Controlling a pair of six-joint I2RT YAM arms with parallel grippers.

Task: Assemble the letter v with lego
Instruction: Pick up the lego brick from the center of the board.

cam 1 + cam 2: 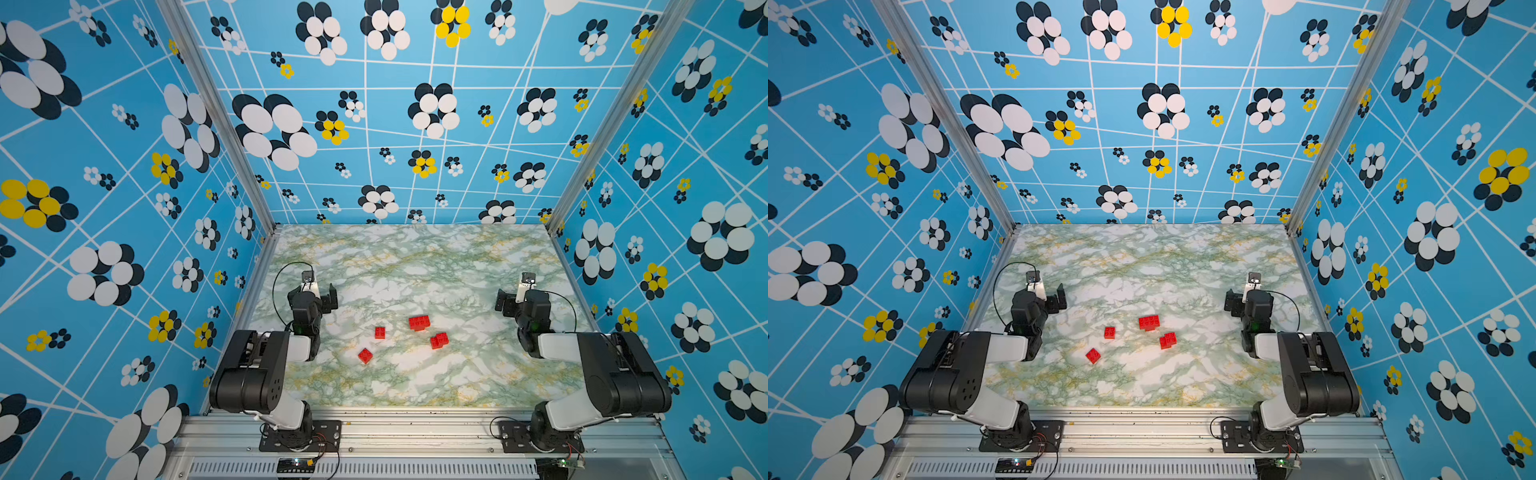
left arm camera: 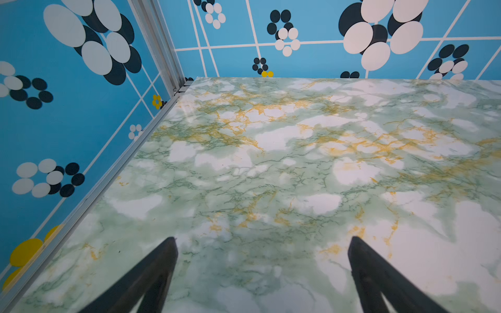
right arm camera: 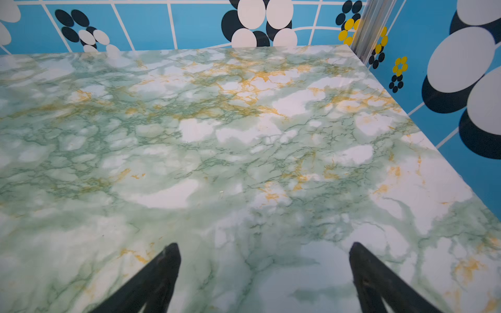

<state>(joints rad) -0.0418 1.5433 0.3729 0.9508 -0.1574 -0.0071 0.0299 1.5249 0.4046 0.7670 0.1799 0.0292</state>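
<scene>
Several red lego pieces lie apart on the marble table, seen in both top views. They are a small brick (image 1: 380,332) (image 1: 1109,332), a wider cluster (image 1: 419,322) (image 1: 1149,322), a stepped cluster (image 1: 439,340) (image 1: 1168,340) and a brick turned cornerwise (image 1: 365,355) (image 1: 1093,355). The letter v is not in view. My left gripper (image 1: 322,293) (image 2: 263,239) hovers open and empty to the left of the bricks. My right gripper (image 1: 513,297) (image 3: 265,244) hovers open and empty to their right. Both wrist views show only bare table between the fingers.
The green-and-white marble table (image 1: 415,257) is closed in by blue flower-patterned walls at the left, back and right. An aluminium rail (image 1: 415,432) with both arm bases runs along the front edge.
</scene>
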